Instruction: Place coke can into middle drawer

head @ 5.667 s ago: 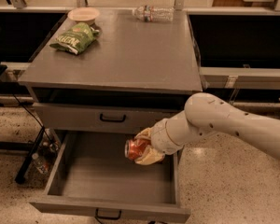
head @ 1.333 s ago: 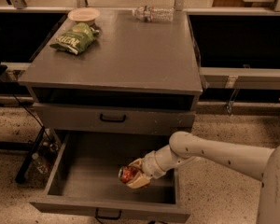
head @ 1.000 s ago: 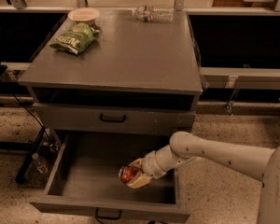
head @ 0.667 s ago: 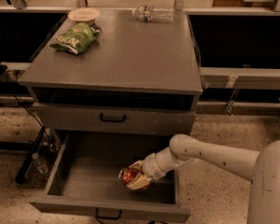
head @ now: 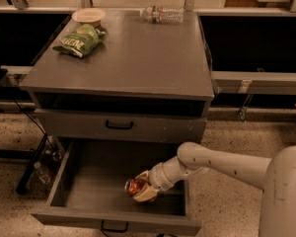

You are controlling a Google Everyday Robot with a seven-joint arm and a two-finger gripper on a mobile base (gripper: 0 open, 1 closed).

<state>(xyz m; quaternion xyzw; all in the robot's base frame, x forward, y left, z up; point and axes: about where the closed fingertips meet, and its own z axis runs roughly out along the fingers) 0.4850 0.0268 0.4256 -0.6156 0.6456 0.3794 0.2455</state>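
The coke can (head: 133,186), red with a silvery end, lies tilted low inside the open middle drawer (head: 91,181), toward its right front part. My gripper (head: 141,185) reaches down into the drawer from the right and is shut on the can, with one pale finger above it and one below. I cannot tell whether the can touches the drawer floor. The drawer is pulled far out, and its narrow front panel carries a small black handle (head: 113,227).
Above the open drawer is a shut grey drawer front (head: 119,125) with a black handle. On the cabinet top (head: 138,58) lie a green chip bag (head: 78,39), a bowl (head: 88,16) and a clear water bottle (head: 162,14). Cables and a small bottle (head: 39,171) lie on the floor at left.
Since the earliest frame my arm has lowered the can from above the drawer down into it. Over the last second nothing has visibly moved.
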